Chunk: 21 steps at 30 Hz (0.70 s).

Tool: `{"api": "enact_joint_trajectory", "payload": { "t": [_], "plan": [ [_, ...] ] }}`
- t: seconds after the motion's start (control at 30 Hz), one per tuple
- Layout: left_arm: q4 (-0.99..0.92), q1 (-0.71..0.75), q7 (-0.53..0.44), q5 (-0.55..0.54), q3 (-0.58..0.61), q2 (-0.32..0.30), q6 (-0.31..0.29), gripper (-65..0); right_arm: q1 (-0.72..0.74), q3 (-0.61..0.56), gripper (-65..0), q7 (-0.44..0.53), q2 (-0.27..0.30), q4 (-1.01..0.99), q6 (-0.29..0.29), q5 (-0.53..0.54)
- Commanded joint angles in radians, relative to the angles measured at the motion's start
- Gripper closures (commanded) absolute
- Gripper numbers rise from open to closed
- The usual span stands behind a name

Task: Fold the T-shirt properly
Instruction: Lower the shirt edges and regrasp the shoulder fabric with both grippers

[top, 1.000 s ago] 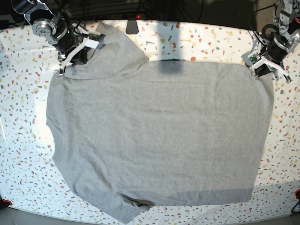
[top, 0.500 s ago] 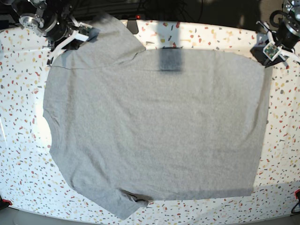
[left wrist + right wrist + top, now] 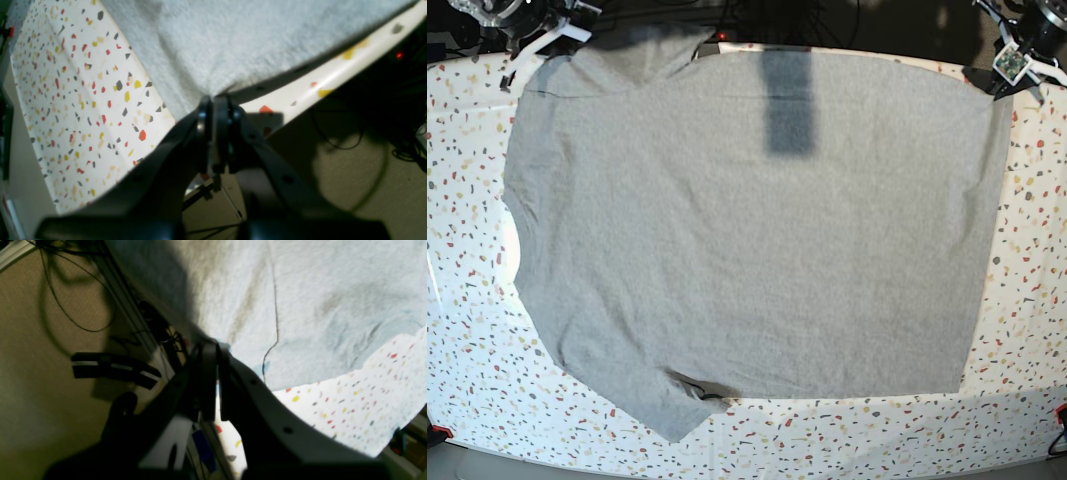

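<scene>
T-shirt (image 3: 747, 220) farther toward table's (image 3: 467, 330) back edge

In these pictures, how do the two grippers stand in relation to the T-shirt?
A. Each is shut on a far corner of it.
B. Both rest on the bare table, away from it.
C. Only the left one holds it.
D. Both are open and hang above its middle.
A: the left gripper is shut on one far corner of the T-shirt, and the right gripper is shut on the fabric at the other.
</scene>
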Motion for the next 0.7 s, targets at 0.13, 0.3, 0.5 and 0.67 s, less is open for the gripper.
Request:
{"api": "enact_joint_trajectory", "payload": {
  "t": [0.13, 0.3, 0.5, 0.67],
  "plan": [
    [0.027, -0.003, -0.095, -0.012, -0.026, -0.002, 0.019, 0.0, 0.017, 0.029, 0.0, 0.004, 0.013, 0.024, -0.105, 0.003],
    [0.027, -0.056, -0.083, -0.016, -0.026, -0.001, 0.060, 0.0, 0.111, 0.031, 0.0, 0.001, 0.012, 0.023, -0.127, 0.151],
    [0.007, -0.145, -0.006, -0.132, -0.024, -0.001, 0.059, 0.0, 0.277, 0.031, 0.0, 0.011, -0.025, -0.046, -0.125, 0.240],
    [-0.089, -0.229, -0.015, -0.143, -0.024, -0.001, 0.059, 0.0, 0.402, 0.031, 0.0, 0.081, -0.107, -0.135, -0.070, 0.264]
  ]
}}
